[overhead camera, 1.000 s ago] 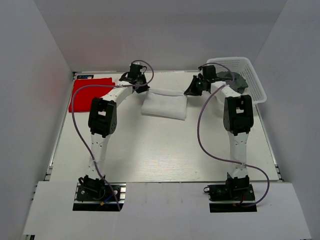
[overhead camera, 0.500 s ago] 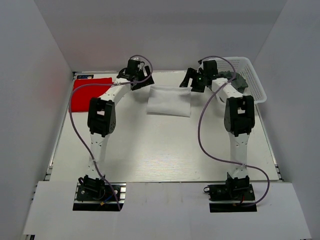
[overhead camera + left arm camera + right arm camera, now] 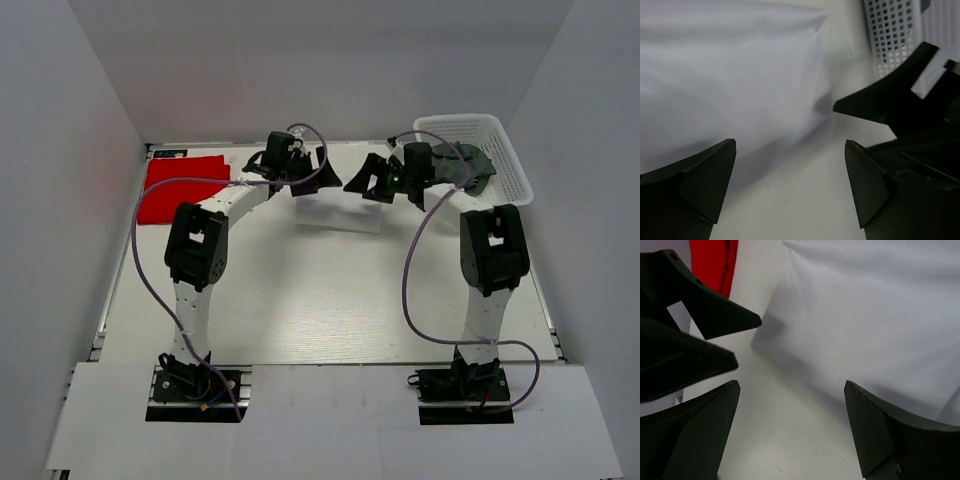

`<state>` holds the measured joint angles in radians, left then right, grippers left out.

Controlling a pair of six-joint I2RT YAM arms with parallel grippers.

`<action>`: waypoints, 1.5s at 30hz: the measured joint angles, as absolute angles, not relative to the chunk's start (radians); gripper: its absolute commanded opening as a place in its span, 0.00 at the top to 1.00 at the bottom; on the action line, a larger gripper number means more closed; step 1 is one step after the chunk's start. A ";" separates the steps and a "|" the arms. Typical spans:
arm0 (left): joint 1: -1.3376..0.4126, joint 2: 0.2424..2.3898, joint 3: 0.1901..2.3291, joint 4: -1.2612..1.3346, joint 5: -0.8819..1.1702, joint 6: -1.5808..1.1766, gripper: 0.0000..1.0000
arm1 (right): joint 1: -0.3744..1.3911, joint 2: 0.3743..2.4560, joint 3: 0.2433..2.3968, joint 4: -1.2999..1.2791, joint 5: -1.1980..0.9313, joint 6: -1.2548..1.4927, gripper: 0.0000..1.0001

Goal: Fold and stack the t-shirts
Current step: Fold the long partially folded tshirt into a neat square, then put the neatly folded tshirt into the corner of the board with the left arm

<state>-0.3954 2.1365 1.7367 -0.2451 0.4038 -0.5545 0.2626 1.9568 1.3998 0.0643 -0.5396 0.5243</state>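
White tee [image 3: 335, 214] folded on counter [image 3: 330, 300], long axis left to right. Left gripper [image 3: 790, 175] above its far-left corner, right gripper [image 3: 790, 415] above its far-right corner, both spread, empty. Red tee [image 3: 180, 185] well left of it, nearer left arm.

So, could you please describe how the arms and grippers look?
The left arm and right arm are white with black joint housings; a purple cable loops along each. The left gripper and right gripper are black with wedge-shaped fingers.
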 measured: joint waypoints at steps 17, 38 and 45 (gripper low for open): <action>-0.395 1.975 1.237 -0.152 0.424 -0.598 0.00 | 0.303 1.917 1.046 0.200 -0.558 0.568 0.09; -0.375 1.675 1.140 -0.484 -0.022 -0.512 0.00 | 0.387 1.436 0.797 -0.053 -0.427 0.361 0.09; -0.375 1.908 1.316 -0.533 -0.104 -0.448 0.18 | 0.386 1.421 0.822 -0.104 -0.399 0.324 0.09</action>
<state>-0.3748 1.9083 1.3159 -0.5331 -0.1040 -0.4480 0.3859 1.4208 0.8215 -0.1040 -0.3992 0.3241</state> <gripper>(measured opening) 0.850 0.907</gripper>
